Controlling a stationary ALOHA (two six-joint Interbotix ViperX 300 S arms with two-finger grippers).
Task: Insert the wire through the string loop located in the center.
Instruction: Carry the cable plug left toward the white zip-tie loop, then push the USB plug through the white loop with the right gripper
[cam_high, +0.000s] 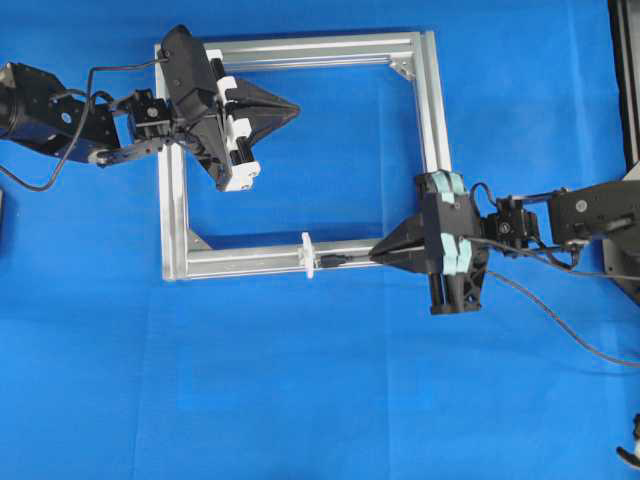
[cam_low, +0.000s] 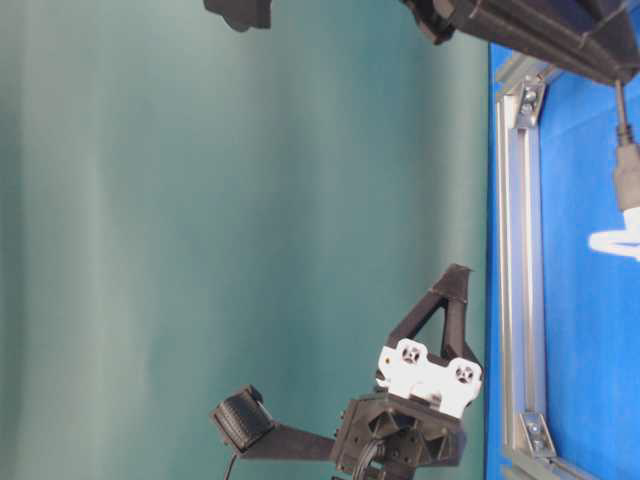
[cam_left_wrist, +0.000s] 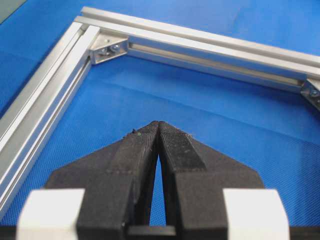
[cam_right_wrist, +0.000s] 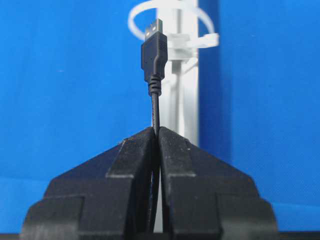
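Observation:
The wire (cam_right_wrist: 155, 107) is a thin black cable ending in a dark plug (cam_right_wrist: 153, 52) with a silvery tip. My right gripper (cam_right_wrist: 156, 131) is shut on the cable a short way behind the plug. The plug points at the white string loop (cam_right_wrist: 207, 20), which stands upright on the near rail of the silver frame (cam_high: 250, 262). From overhead the plug (cam_high: 335, 261) lies just right of the string loop (cam_high: 307, 255), its tip at the opening; whether it has entered I cannot tell. My left gripper (cam_left_wrist: 158, 123) is shut on nothing, hovering inside the frame's upper left.
The square aluminium frame (cam_left_wrist: 200, 40) lies on the blue cloth, with corner brackets (cam_left_wrist: 107, 47). The wire's slack (cam_high: 560, 325) trails off to the right behind my right gripper (cam_high: 375, 256). My left gripper (cam_high: 295, 108) hangs over the frame's top left part.

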